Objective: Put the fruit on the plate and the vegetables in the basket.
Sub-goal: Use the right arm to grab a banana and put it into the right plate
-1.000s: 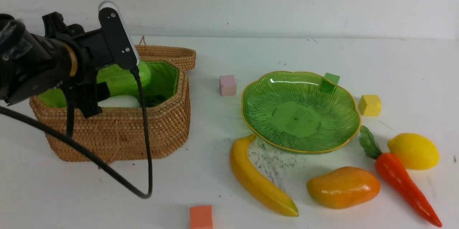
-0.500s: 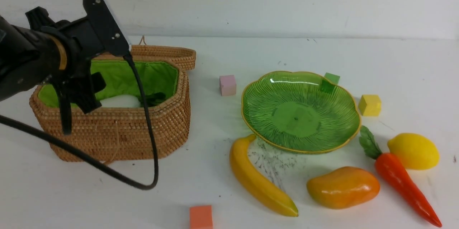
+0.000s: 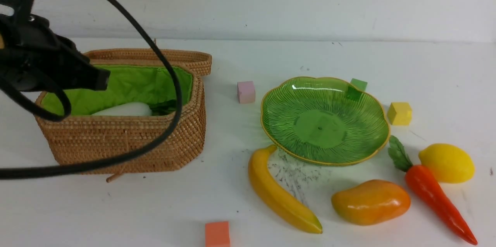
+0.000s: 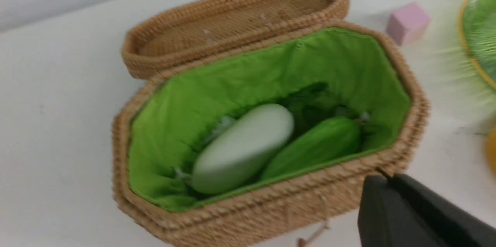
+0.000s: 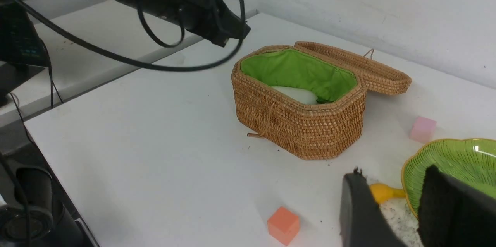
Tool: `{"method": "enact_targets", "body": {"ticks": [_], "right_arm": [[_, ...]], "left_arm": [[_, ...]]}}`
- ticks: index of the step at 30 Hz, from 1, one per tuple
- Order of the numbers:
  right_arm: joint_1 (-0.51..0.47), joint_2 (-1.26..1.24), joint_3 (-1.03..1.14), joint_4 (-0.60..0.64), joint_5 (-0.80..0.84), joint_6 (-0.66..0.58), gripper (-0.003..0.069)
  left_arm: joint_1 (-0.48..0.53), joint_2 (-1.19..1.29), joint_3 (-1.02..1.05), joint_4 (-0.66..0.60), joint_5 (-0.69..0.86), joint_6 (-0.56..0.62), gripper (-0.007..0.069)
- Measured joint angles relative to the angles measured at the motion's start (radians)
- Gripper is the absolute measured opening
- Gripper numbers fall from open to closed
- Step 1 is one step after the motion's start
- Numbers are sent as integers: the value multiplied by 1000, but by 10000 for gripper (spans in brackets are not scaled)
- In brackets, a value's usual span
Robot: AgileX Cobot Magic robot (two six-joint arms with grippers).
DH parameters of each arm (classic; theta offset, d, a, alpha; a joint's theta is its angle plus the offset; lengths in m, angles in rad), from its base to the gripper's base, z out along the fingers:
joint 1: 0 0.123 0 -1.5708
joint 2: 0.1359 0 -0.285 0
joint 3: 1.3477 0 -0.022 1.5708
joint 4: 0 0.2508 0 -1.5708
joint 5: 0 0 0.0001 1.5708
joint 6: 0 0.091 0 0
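Observation:
The wicker basket [image 3: 128,142] stands open at the left, its lid folded back. In the left wrist view the white radish [image 4: 244,148] and the green gourd [image 4: 314,148] lie side by side in the basket [image 4: 271,208]. My left gripper [image 3: 101,80] is shut and empty, raised above the basket's left end. The green plate [image 3: 324,119] holds nothing. The banana [image 3: 279,192], mango [image 3: 370,201], carrot [image 3: 438,196] and lemon [image 3: 447,162] lie on the table around its near side. My right gripper [image 5: 391,179] is open and empty, held high, out of the front view.
Small cubes lie about: a pink cube [image 3: 246,91] between basket and plate, a green cube [image 3: 357,86] behind the plate, a yellow cube [image 3: 399,113] at its right, an orange cube [image 3: 217,233] at the front edge. The left arm's cable [image 3: 162,65] hangs across the basket.
One second ago my left gripper held the gourd over the basket. It let go, the gourd now lies inside, and the arm has risen up and to the left.

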Motion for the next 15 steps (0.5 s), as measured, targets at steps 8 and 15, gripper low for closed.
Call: {"method": "enact_targets", "body": {"ticks": [8,15], "right_arm": [[0,23,0,0,14,0,233],[0,116,0,0,33,20,233]], "left_arm": [[0,-250,195,-337,35,146,-13],[0,-502,409,-534,52,307,-13]]}}
